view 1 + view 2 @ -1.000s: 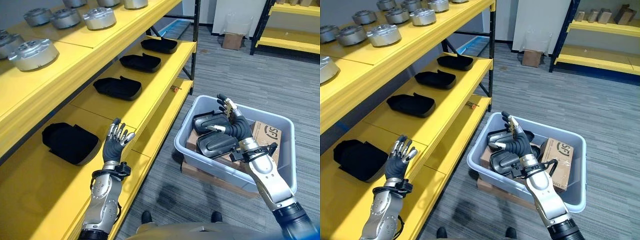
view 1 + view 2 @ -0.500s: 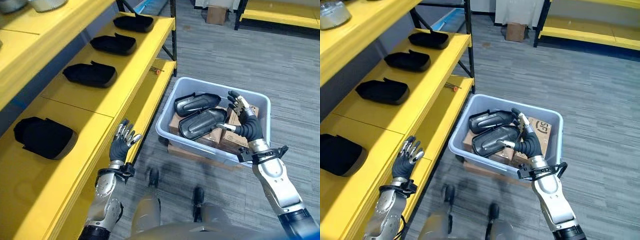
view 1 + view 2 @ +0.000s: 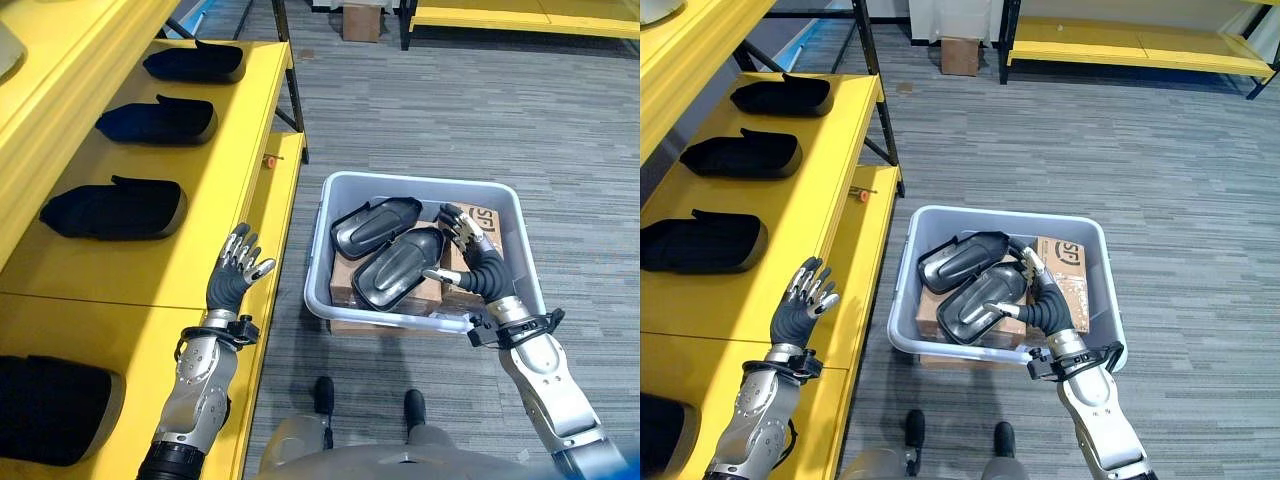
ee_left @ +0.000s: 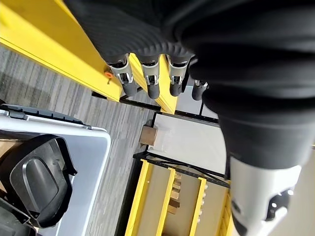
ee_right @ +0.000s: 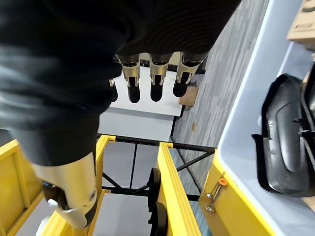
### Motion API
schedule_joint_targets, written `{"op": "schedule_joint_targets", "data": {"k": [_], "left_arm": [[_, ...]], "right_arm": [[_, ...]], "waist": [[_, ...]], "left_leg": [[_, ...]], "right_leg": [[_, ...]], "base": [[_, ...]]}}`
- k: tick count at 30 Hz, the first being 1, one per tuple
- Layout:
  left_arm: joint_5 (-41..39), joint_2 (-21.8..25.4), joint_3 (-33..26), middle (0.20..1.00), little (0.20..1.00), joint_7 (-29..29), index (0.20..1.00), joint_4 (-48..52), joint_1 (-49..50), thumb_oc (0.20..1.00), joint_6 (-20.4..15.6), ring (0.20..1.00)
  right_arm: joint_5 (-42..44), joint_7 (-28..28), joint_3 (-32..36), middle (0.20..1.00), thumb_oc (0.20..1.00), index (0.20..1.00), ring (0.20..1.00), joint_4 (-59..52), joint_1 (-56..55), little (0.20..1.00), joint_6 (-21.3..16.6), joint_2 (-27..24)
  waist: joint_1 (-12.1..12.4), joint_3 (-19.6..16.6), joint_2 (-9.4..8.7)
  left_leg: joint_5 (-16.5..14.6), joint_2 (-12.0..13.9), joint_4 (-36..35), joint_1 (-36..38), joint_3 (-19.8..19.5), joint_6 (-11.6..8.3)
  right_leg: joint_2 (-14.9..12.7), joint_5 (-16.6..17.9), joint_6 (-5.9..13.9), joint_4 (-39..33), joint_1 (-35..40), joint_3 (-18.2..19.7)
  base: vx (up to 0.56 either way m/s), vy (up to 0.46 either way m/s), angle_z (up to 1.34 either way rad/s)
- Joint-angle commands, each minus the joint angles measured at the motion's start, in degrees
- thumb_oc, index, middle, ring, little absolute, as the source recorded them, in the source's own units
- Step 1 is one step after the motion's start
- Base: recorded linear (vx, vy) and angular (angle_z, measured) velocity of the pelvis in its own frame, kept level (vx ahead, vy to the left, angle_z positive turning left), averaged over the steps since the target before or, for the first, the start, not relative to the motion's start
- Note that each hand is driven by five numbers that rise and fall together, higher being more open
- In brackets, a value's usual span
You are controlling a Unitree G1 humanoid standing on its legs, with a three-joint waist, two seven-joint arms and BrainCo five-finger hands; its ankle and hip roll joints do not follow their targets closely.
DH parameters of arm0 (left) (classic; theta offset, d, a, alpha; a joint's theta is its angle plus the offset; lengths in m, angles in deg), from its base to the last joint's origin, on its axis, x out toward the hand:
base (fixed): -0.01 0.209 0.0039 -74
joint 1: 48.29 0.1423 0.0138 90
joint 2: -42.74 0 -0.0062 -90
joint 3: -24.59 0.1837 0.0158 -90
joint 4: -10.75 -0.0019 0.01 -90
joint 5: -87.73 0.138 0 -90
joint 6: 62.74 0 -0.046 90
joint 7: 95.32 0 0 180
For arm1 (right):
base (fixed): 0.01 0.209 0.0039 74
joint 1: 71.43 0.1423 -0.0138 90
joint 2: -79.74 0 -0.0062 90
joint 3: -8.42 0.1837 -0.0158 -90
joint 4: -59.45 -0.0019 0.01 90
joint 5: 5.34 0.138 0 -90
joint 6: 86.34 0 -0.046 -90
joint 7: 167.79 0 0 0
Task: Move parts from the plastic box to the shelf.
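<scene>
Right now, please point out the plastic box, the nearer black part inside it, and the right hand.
plastic box [image 3: 420, 181], left eye view, far rim.
nearer black part [image 3: 395, 272], left eye view, middle.
right hand [image 3: 478, 264], left eye view, palm.

Bright even light, soft shadows, sharp

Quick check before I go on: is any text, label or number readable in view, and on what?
Cardboard box inside the plastic box: dark print on its top face, reads "SF".
Black parts and shelf: no text visible.
</scene>
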Motion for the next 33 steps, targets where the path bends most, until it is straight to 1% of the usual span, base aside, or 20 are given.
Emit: {"op": "schedule_joint_targets", "data": {"k": [1, 6, 8, 9, 10, 11, 12, 13, 14, 15, 16, 17, 18, 19, 20, 22, 25, 29, 31, 33], "left_arm": [[0.22, 1.07, -2.11, 1.0, 1.0, -0.32, 1.0, 5.26, 1.45, 1.0, -3.37, 1.0], [0.36, 1.77, -1.69, 1.0, 1.0, -0.74, 1.0, 5.64, 0.19, 1.0, -3.19, 1.0], [0.58, 2.41, -1.16, 1.0, 1.0, -0.86, 1.0, 5.91, -1.16, 1.0, -3.22, 1.0], [1.15, 2.81, -0.54, 1.0, 1.0, -1.22, 1.0, 5.86, -2.36, 1.0, -3.21, 1.0], [1.27, 3.44, 0.23, 1.0, 1.0, -1.69, 1.0, 5.97, -3.43, 1.0, -3.38, 1.0], [1.61, 3.71, 0.31, 1.0, 1.0, -2.05, 1.0, 6.04, -4.22, 1.0, -3.37, 1.0], [1.62, 3.71, 0.31, 1.0, 1.0, -2.06, 1.0, 5.99, -4.32, 1.0, -3.38, 1.0], [1.67, 3.96, 0.34, 1.0, 1.0, -2.3, 1.0, 6.07, -5.08, 1.0, -3.51, 1.0], [1.61, 4.15, 0.47, 1.0, 1.0, -2.58, 1.0, 6.05, -6.08, 1.0, -3.73, 1.0], [1.6, 4.16, 0.44, 1.0, 1.0, -2.58, 1.0, 5.98, -6.19, 1.0, -3.76, 1.0], [1.96, 4.1, 0.5, 1.0, 1.0, -3.25, 1.0, 5.71, -6.72, 1.0, -3.99, 1.0], [2.25, 3.95, 0.43, 1.0, 1.0, -3.11, 1.0, 5.3, -6.86, 1.0, -3.83, 1.0], [3.05, 3.58, 0.82, 1.0, 1.0, -3.18, 1.0, 4.86, -6.83, 1.0, -3.66, 1.0], [4.15, 3.2, 1.4, 1.0, 1.0, -3.46, 1.0, 4.54, -7.39, 1.0, -3.76, 1.0], [4.31, 2.78, 1.61, 1.0, 1.0, -3.54, 1.0, 4.47, -7.9, 1.0, -4.1, 1.0], [3.72, 1.58, 1.93, 1.0, 1.0, -3.87, 1.0, 4.56, -8.1, 1.0, -4.42, 1.0], [3.86, 1.24, 3.13, 1.0, 1.0, -3.94, 1.0, 4.06, -9.59, 1.0, -4.2, 1.0], [6.21, 1.44, 4.13, 1.0, 1.0, -6.2, 1.0, 3.7, -13.24, 1.0, -4.79, 1.0], [5.97, 1.07, 4.32, 1.0, 1.0, -7.13, 1.0, 3.71, -14.04, 1.0, -5.09, 1.0], [5.9, 0.68, 4.61, 1.0, 1.0, -8.32, 1.0, 3.49, -15.23, 1.0, -5.29, 1.0]], "right_arm": [[0.4, 0.4, 1.47, 1.0, 1.0, 1.0, 1.0, -0.65, 1.63, 1.0, -1.79, -1.44], [0.88, 0.22, 0.76, 1.0, 1.0, 1.0, 1.0, -0.86, 3.19, 1.0, -1.81, -1.24], [0.49, -0.19, -0.5, 1.0, 1.0, 1.0, 1.0, -0.4, 5.32, 1.0, -1.82, -0.53], [0.06, -0.4, -1.52, 1.0, 1.0, 1.0, 1.0, -0.28, 6.48, 1.0, -1.82, 0.26], [0.18, -0.63, -2.42, 1.0, 1.0, 1.0, 1.0, -0.43, 7.58, 1.0, -1.86, 0.59], [0.14, -0.86, -2.91, 1.0, 1.0, 1.0, 1.0, -0.24, 8.36, 1.0, -1.77, 0.87], [0.13, -0.88, -2.91, 1.0, 1.0, 1.0, 1.0, -0.2, 8.45, 1.0, -1.77, 0.88], [0.02, -1.3, -3.59, 1.0, 1.0, 1.0, 1.0, 0.1, 9.55, 1.0, -1.7, 1.11], [0.04, -1.99, -4.64, 1.0, 1.0, 1.0, 1.0, 0.84, 11.94, 1.0, -1.84, 1.07], [0.04, -2.02, -4.67, 1.0, 1.0, 1.0, 1.0, 0.95, 12.09, 1.0, -1.88, 1.09], [-0.05, -2.22, -5.11, 1.0, 1.0, 1.0, 1.0, 1.18, 12.96, 1.0, -1.91, 1.07], [0.07, -2.04, -4.77, 1.0, 1.0, 1.0, 1.0, 0.79, 12.07, 1.0, -1.79, 0.93], [0.23, -1.79, -4.5, 1.0, 1.0, 1.0, 1.0, 0.35, 11.16, 1.0, -1.8, 0.82], [0.45, -1.45, -4.25, 1.0, 1.0, 1.0, 1.0, 0.04, 10.51, 1.0, -1.93, 0.57], [0.5, -1.43, -3.85, 1.0, 1.0, 1.0, 1.0, -0.42, 9.88, 1.0, -2.09, 0.02], [1.08, -1.73, -3.42, 1.0, 1.0, 1.0, 1.0, -1.14, 8.97, 1.0, -2.51, -0.54], [2.33, -2.1, -2.82, 1.0, 1.0, 1.0, 1.0, -1.8, 8.62, 1.0, -2.67, -1.24], [3.75, -3.98, -3.27, 1.0, 1.0, 1.0, 1.0, -1.58, 10.79, 1.0, -2.96, -1.36], [4.56, -4.78, -4.07, 1.0, 1.0, 1.0, 1.0, -1.38, 12.04, 1.0, -3.01, -0.88], [5.92, -5.87, -6.25, 1.0, 1.0, 1.0, 1.0, -0.02, 14.9, 1.0, -2.68, 0.37]], "waist": [[0.07, -1.97, -0.72], [0.12, -2.06, -1.53], [0.64, -1.61, -1.75], [0.4, -0.93, -1.62], [-0.21, 0.43, -1.21], [0.04, 1.09, -0.91], [0.09, 1.15, -0.91], [0.37, 1.6, -0.92], [0.34, 2.52, -1.16], [0.34, 2.58, -1.1], [0.22, 3.46, -1.57], [-0.1, 3.61, -2.04], [-0.15, 3.52, -2.36], [-0.55, 3.52, -2.48], [-0.72, 3.55, -2.52], [-1.2, 3.27, -2.42], [-2.33, 3.73, -1.9], [-3.17, 5.58, -1.16], [-3.24, 6.08, -1.0], [-3.0, 6.79, -0.6]], "left_leg": [[1.77, 5.63, 1.87, -4.86, -0.84, -2.75], [-0.17, 4.6, 3.28, -5.22, -0.08, -1.82], [-1.37, 4.2, 3.67, -4.89, 1.08, -0.92], [-1.62, 4.02, 3.0, -3.95, 1.62, -0.27], [-1.18, 4.09, 1.56, -2.83, 1.96, 0.16], [-1.4, 4.48, 1.11, -2.44, 2.54, 0.17], [-1.4, 4.52, 1.07, -2.41, 2.59, 0.16], [-1.81, 4.7, 0.74, -1.97, 3.7, -0.07], [-2.37, 5.16, 0.67, -1.4, 5.16, -0.71], [-2.45, 5.27, 0.71, -1.39, 5.16, -0.76], [-2.79, 5.71, 1.03, -1.2, 5.9, -1.07], [-2.94, 5.85, 1.69, -1.27, 5.62, -1.51], [-3.0, 5.98, 1.91, -1.14, 5.19, -1.75], [-2.76, 6.24, 1.71, -1.18, 4.62, -2.05], [-2.32, 6.71, 1.34, -1.22, 4.23, -2.55], [-1.37, 7.83, 0.23, -1.15, 3.89, -3.47], [0.42, 9.5, -1.41, -2.0, 3.65, -4.49], [2.27, 11.21, -3.7, -3.36, 4.29, -5.61], [2.47, 11.3, -4.2, -3.66, 4.46, -5.68], [2.6, 11.06, -4.47, -4.51, 4.71, -5.77]], "right_leg": [[0.03, -4.8, 1.74, 2.73, 4.67, -0.03], [-1.28, -3.75, 2.95, 2.98, 3.83, -0.02], [-1.79, -2.68, 4.12, 6.19, 1.21, 0.37], [-1.92, 0.39, 5.6, 10.76, -1.64, 0.28], [-0.72, 2.84, 6.12, 15.5, -5.32, 1.48], [-0.79, 2.56, 5.72, 16.46, -7.13, -0.1], [-0.76, 2.47, 5.69, 16.66, -7.25, -0.03], [-1.69, 2.76, 5.09, 14.74, -8.69, -2.95], [-2.44, 3.53, 3.97, 10.02, -10.68, -6.49], [-2.32, 3.66, 3.93, 9.74, -10.52, -6.55], [-2.36, 4.22, 3.48, 7.87, -12.33, -7.95], [-2.09, 4.07, 3.29, 6.89, -10.94, -6.69], [-2.16, 3.5, 2.94, 7.16, -10.5, -6.42], [-1.55, 2.95, 2.5, 7.57, -10.42, -5.83], [-1.25, 2.73, 2.18, 7.74, -10.48, -6.53], [-1.2, 3.08, 2.15, 7.39, -10.48, -9.45], [-0.09, 2.6, 1.83, 7.67, -11.65, -10.2], [1.04, 2.23, 1.39, 8.24, -14.56, -10.38], [1.26, 2.33, 1.35, 8.28, -15.35, -10.04], [1.19, 2.66, 1.44, 8.05, -16.38, -9.65]], "base": [[0.06, 0.071, -0.12], [0.04, 0.089, -0.09], [0.01, 0.162, -0.33], [-0.05, 0.159, -0.71], [-0.07, 0.157, -0.67], [-0.05, 0.092, -0.59], [-0.03, 0.041, -0.53], [0.01, -0.028, -0.46], [0.01, -0.028, -0.49], [0.01, -0.084, -0.69], [0.05, -0.112, -0.85], [0.09, -0.152, -0.63], [0.13, -0.184, -0.15], [0.09, -0.169, 0.33], [0.08, -0.196, 0.51], [0.06, -0.191, 0.63], [0.01, -0.156, 0.04], [0.0, -0.1, -0.11], [0.02, -0.044, -0.09], [0.01, 0.004, -0.08]]}}
